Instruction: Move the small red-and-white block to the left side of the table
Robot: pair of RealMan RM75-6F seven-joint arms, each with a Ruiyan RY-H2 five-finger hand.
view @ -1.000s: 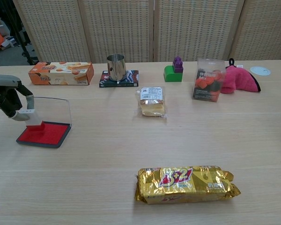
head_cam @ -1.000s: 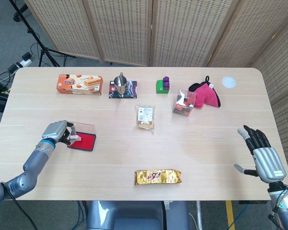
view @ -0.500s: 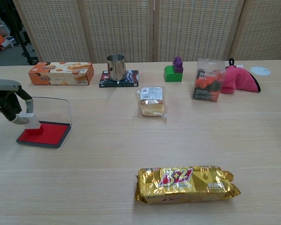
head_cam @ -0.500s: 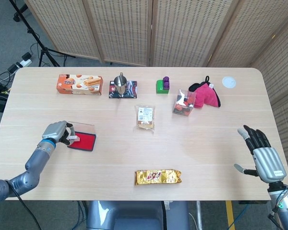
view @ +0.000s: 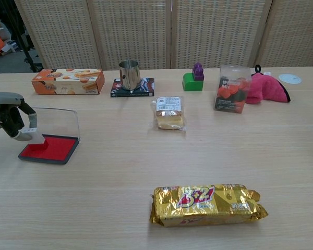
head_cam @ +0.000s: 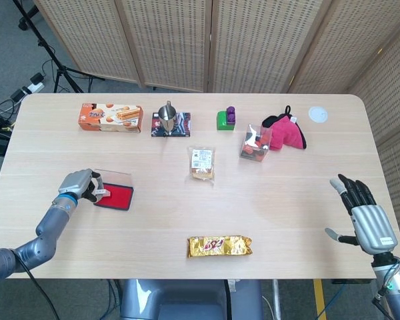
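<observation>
Already the red-and-white block (head_cam: 113,197) is at the frame's left over the red pad, left robot hand (head_cam: 78,185) gripping it; right robot hand (head_cam: 365,217) idle, fingers spread; release remains.

Bright, even light (soft shadows)

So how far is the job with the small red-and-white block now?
Mostly done, it seems. The small red-and-white block is already at the left part of the table, over the red pad. In hand: the left hand pinches the block. Left to do: let go and pull the arm away. The right hand is open and idle at the far right.
</observation>
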